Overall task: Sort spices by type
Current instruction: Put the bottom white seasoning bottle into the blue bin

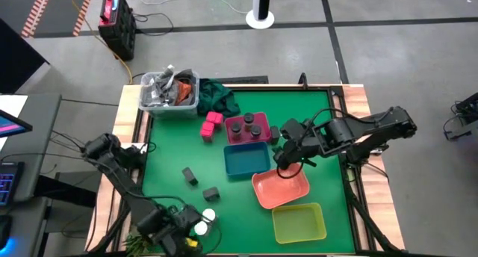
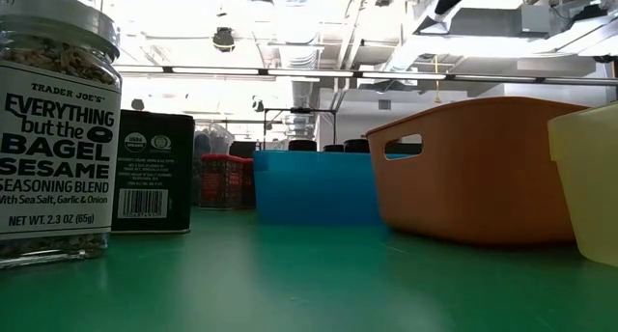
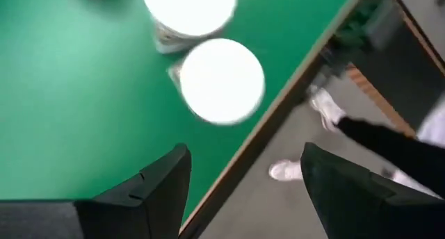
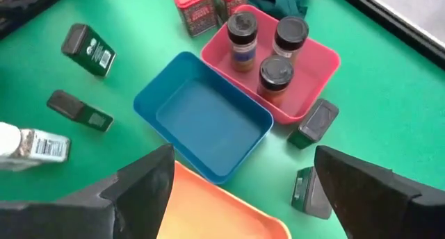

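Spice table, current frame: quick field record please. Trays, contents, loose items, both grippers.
pink tray: three dark-capped jars standing inside
blue tray: nothing in it
salmon tray: nothing seen in it
yellow-green tray: nothing in it
pink blocks: on the mat beside the pink tray
dark grey boxes: loose on the mat, some by the pink tray
white-capped jars: near the table's front edge
left gripper: open, above the table edge by the white-capped jars
right gripper: open, over the blue and salmon trays
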{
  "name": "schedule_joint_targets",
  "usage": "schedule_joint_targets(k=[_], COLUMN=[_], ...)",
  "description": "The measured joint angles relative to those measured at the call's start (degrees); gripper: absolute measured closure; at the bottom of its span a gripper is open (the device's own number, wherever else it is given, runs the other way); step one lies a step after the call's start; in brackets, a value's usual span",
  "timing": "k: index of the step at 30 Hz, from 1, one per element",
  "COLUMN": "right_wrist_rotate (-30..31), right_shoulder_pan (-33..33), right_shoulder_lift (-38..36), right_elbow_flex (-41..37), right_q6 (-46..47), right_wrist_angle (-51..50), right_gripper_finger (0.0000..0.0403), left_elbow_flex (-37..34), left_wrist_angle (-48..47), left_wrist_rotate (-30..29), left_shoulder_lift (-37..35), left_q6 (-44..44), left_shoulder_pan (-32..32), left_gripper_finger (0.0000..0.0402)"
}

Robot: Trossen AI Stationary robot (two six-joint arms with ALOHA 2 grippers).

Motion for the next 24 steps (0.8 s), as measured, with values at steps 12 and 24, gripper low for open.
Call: schedule_joint_targets(k=[12, 24], right_wrist_rotate=[-0.1, -0.4], right_shoulder_pan=[1.1, 0.9], right_shoulder_lift=[-0.1, -0.1], right_elbow_flex=[0.0, 0.0], right_q6=[-12.9, -16.9], right_wrist_angle=[2.6, 6.8], right_gripper_finger=[0.0034, 0.0034], left_elbow_flex=[1.7, 1.7], left_wrist_angle=[-0.7, -3.3], left_wrist_rotate=[3.5, 6.1], left_shoulder_lift=[2.7, 2.7], left_q6=[-12.6, -11.9], left_shoulder_pan=[5.9, 6.9], left_gripper_finger=[0.0144, 0.0144])
